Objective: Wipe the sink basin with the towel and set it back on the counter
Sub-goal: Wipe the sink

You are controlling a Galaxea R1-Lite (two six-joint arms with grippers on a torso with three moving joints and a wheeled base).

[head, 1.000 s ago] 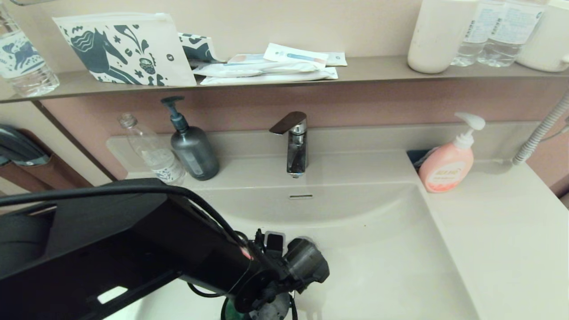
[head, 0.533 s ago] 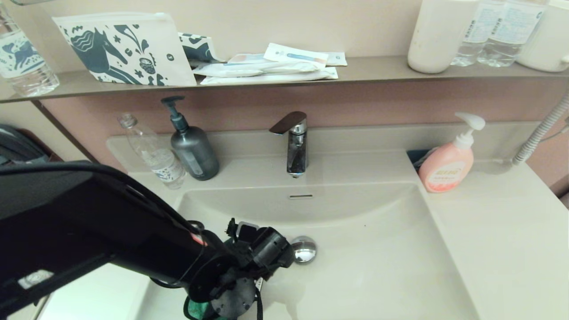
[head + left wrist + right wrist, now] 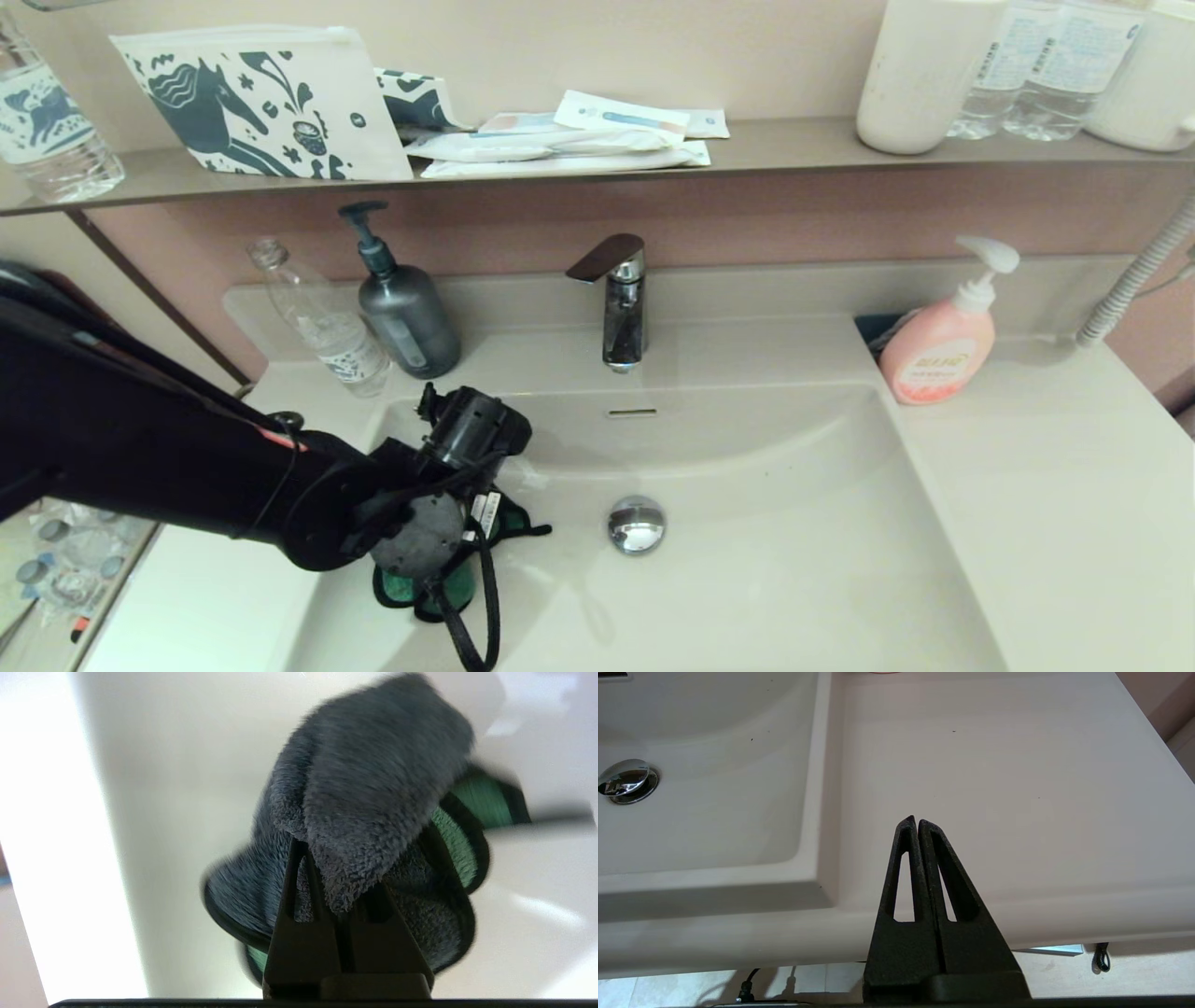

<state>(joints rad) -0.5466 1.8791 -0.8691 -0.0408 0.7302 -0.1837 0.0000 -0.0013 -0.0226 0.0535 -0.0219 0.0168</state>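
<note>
The off-white sink basin [image 3: 775,560] has a chrome drain plug [image 3: 636,524] at its middle. My left arm reaches into the basin's left side. The left gripper [image 3: 334,870] is shut on the towel [image 3: 373,774], a dark grey cloth with a green underside that bunches over the fingertips against the basin wall. In the head view the wrist hides the fingers, and only green and black parts of the towel [image 3: 403,590] show below it and to its right. My right gripper [image 3: 915,820] is shut on nothing. It hangs over the counter [image 3: 994,765] near its front edge, right of the basin [image 3: 714,788].
A chrome faucet [image 3: 618,299] stands behind the basin. A grey pump bottle [image 3: 403,313] and a clear bottle [image 3: 322,322] sit at the back left. A pink soap dispenser [image 3: 938,350] sits at the back right on the counter [image 3: 1055,485]. A cluttered wall shelf [image 3: 747,149] runs above.
My left arm has swept the towel from the basin's front middle, over the drain, leftward and toward the back left wall. The drain plug has come into view.
</note>
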